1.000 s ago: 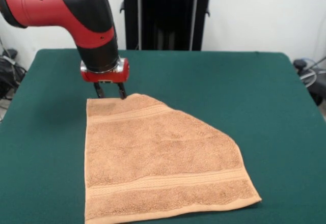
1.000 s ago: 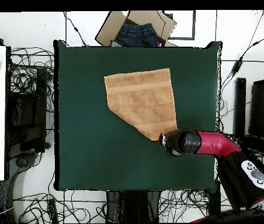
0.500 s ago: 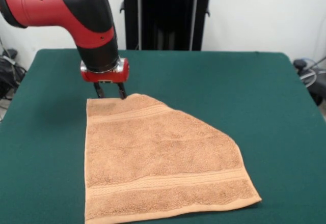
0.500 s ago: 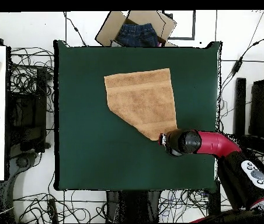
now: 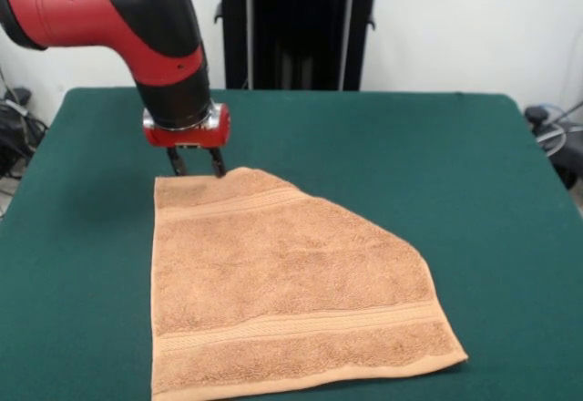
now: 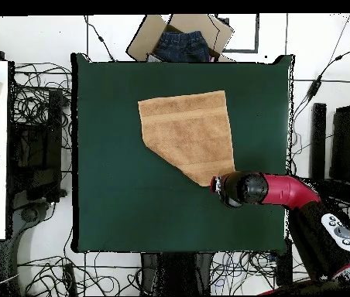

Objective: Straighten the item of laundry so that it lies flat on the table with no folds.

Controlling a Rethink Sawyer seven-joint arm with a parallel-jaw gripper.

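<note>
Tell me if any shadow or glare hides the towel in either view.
Front view: even light, only a soft arm shadow on the table left of the towel. Overhead view: no glare; the tool covers the towel's tip.

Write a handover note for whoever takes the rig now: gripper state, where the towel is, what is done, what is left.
Gripper: fingers apart, tips down at the towel's far edge in the front view; whether they touch the cloth cannot be told.
Towel: on the table, mostly flat, both band stripes showing.
Done: most of the towel is spread.
Left: one corner seems folded under, leaving a diagonal edge on the front view's right. It likely needs pulling out so that the towel lies square.
</note>
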